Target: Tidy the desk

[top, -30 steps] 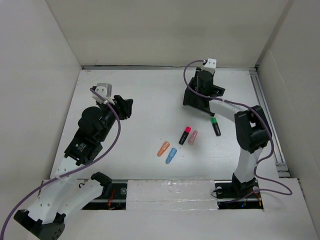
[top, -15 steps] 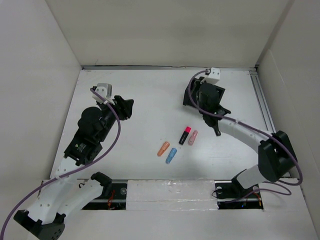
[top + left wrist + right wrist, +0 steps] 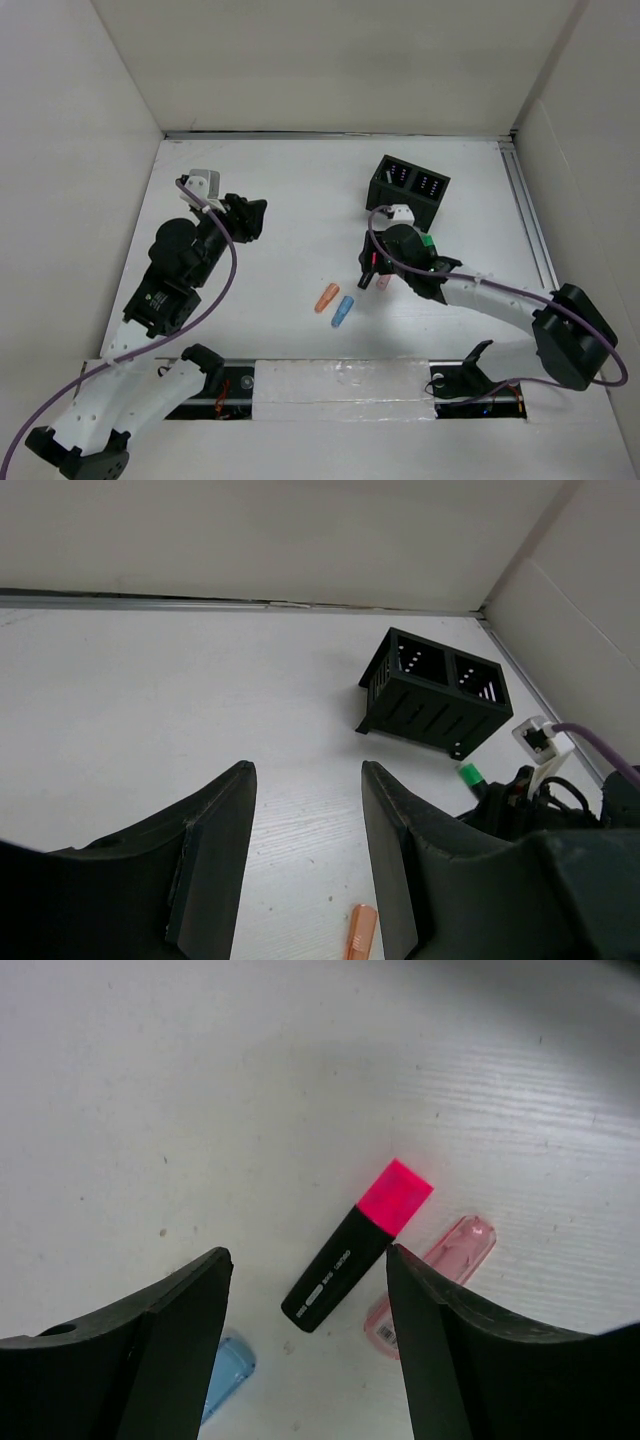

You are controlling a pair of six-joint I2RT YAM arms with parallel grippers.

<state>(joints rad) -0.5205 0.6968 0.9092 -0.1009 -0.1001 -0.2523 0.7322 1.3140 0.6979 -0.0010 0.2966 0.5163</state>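
While holder (image 3: 410,185) stands apart, right gripper (image 3: 305,1265) wide above highlighter (image 3: 355,1250), left gripper (image 3: 306,780) ajar, unladen.

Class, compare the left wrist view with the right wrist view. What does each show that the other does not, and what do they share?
Only the left wrist view: the black two-compartment holder, an orange highlighter, a green highlighter end and the right arm.
Only the right wrist view: the pink-capped black highlighter, a clear pink highlighter beside it, and a blue highlighter.
Both: the white desk, seen past an open gripper, the left gripper in one and the right gripper in the other.
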